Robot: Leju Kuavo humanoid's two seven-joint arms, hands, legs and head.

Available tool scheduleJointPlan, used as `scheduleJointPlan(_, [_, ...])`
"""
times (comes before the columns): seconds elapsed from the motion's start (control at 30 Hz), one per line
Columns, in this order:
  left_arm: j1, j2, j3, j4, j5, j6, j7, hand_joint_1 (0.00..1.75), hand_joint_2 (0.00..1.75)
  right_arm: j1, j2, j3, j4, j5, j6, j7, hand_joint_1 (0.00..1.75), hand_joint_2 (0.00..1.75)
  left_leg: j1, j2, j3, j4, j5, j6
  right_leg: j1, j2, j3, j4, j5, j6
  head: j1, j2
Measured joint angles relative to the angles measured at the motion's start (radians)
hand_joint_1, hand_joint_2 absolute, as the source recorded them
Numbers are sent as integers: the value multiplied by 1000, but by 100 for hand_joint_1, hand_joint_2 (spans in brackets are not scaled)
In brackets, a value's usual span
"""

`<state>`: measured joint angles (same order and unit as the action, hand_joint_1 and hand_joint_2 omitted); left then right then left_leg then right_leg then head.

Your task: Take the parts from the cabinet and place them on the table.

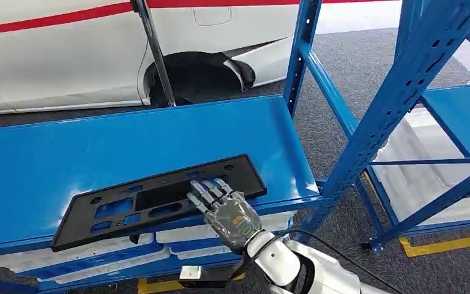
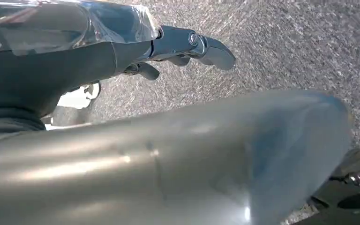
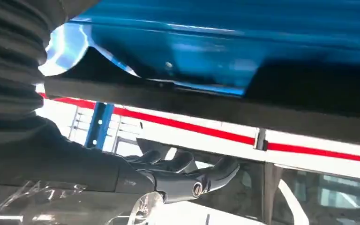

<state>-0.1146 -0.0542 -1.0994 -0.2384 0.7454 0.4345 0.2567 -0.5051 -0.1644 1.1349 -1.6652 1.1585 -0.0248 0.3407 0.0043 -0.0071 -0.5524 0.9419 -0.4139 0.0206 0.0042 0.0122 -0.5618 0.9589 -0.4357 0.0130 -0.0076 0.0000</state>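
Black part (image 1: 159, 199) under right hand (image 1: 223, 205)

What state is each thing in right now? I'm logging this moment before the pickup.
black plastic part: lying flat on the blue shelf, its near edge overhanging the shelf's front.
right hand: fingers stretched out, over the part, not closed on it.
left hand: hanging over grey carpet, holding nothing, fingers stretched out.
blue shelf: carries the part.
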Motion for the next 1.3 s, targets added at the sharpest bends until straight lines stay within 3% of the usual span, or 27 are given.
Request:
scheduleJointPlan(0.03, [0, 0, 0, 0, -2, 3, -1, 0, 0, -1, 3, 2, 4, 0, -4, -3, 73, 175, 0, 0, 0, 0, 0, 0, 0, 0, 0, 0, 0, 0, 0, 0])
scheduleJointPlan(0.07, [0, 0, 0, 0, -5, 7, -3, 0, 0, -3, 8, 3, 10, -3, -9, -8, 175, 175, 0, 0, 0, 0, 0, 0, 0, 0, 0, 0, 0, 0, 0, 0])
scheduleJointPlan(0.53, [0, 1, 3, 0, 40, 37, -38, 0, 0, -25, 51, 2, 95, -75, -41, -7, 175, 175, 0, 0, 0, 0, 0, 0, 0, 0, 0, 0, 0, 0, 0, 0])
scheduleJointPlan(1.3, [5, 0, 9, 0, 63, 38, -14, 0, 0, 35, -3, -16, 58, -96, 17, 72, 175, 175, 0, 0, 1, 0, 0, 0, 0, 0, 0, 0, 0, 0, 0, 0])
